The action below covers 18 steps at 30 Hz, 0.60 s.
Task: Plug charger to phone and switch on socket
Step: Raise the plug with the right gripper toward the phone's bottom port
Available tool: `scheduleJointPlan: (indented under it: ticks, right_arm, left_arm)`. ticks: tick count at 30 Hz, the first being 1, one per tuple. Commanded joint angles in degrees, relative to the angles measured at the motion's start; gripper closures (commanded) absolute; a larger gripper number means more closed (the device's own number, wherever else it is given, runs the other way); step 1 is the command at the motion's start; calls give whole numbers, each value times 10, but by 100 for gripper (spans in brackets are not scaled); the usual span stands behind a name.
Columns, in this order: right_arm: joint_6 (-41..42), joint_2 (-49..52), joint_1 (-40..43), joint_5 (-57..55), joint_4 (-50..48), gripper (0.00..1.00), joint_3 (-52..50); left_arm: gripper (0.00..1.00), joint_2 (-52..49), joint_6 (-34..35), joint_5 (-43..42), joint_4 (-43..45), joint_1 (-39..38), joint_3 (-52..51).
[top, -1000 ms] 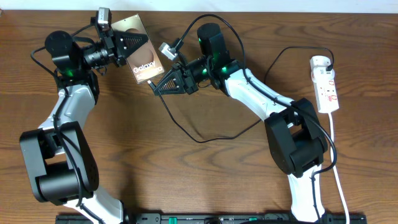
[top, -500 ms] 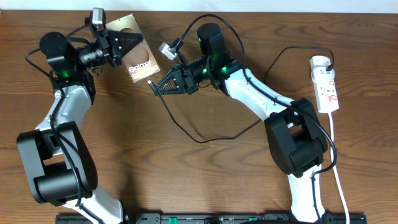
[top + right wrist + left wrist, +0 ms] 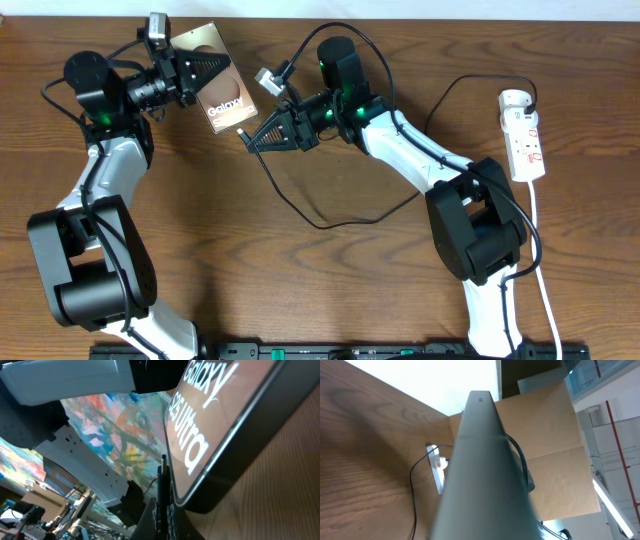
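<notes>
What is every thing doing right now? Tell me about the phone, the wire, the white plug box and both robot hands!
phone: tilted, held by the left gripper.
charger: tip end held at the phone's lower edge; plugged in or not, cannot tell.
socket: lying flat, charger's cable reaching its far end; switches too small to tell.
left gripper: shut on the phone.
right gripper: shut on the charger.

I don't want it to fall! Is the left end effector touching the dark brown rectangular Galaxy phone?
Touching. The overhead view shows the left end effector shut on the dark brown rectangular phone, its black finger lying across the phone's face.
</notes>
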<state>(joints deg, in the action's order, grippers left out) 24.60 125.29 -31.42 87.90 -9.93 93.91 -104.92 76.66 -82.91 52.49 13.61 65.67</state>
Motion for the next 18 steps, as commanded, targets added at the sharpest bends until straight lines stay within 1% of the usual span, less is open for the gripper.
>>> scheduleJointPlan:
  ticks: [1, 18]
  right_arm:
    - [2, 5, 4, 10, -2, 99, 5]
    - [7, 5, 3, -3, -6, 99, 5]
  left_arm:
    - [93, 5, -3, -14, 6, 1, 3]
    - [93, 5, -5, -20, 6, -3, 3]
